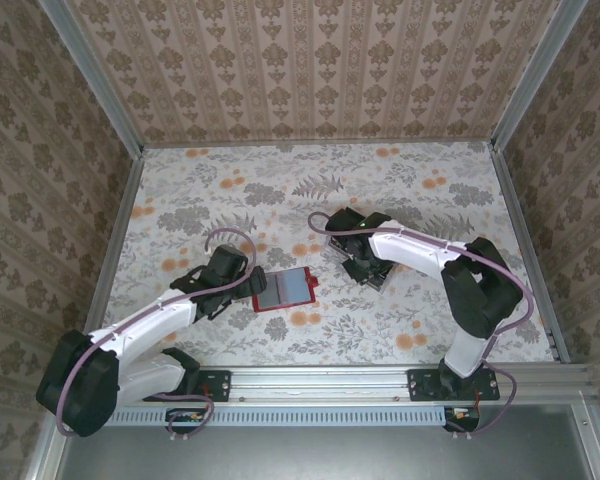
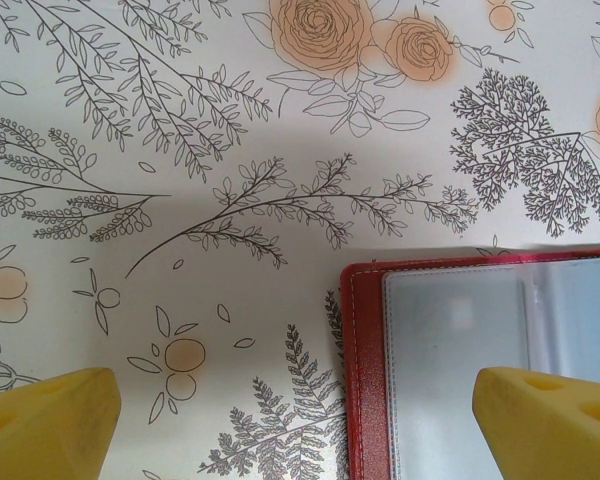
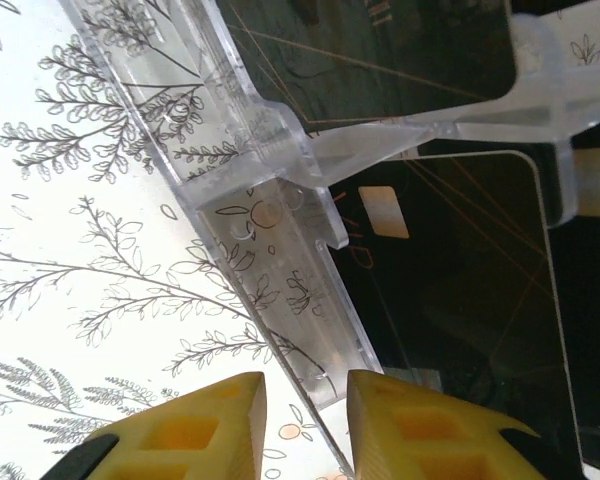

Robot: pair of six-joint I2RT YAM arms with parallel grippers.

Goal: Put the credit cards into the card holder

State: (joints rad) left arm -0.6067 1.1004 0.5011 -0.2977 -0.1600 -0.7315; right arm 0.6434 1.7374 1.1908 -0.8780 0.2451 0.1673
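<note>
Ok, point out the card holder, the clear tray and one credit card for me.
card holder (image 2: 365, 400): left wrist view, on its red stitched border.
clear tray (image 3: 280, 250): right wrist view, on its transparent side wall.
credit card (image 3: 450, 320): right wrist view, on its black face below the pale mark.

No legible text, brand, number or sign anywhere.

Black card (image 3: 460, 330), just ahead of the right gripper (image 3: 305, 422), carries a pale chip patch (image 3: 385, 212). Faint small marks sit beside the patch, too dim to read.

Card holder (image 2: 365, 400), lying under the left gripper (image 2: 300, 425) toward one finger, has plain red leather and clear sleeves (image 2: 460, 370) with no lettering.

Tablecloth (image 2: 180, 150) ahead of the left gripper is floral print only.
</note>
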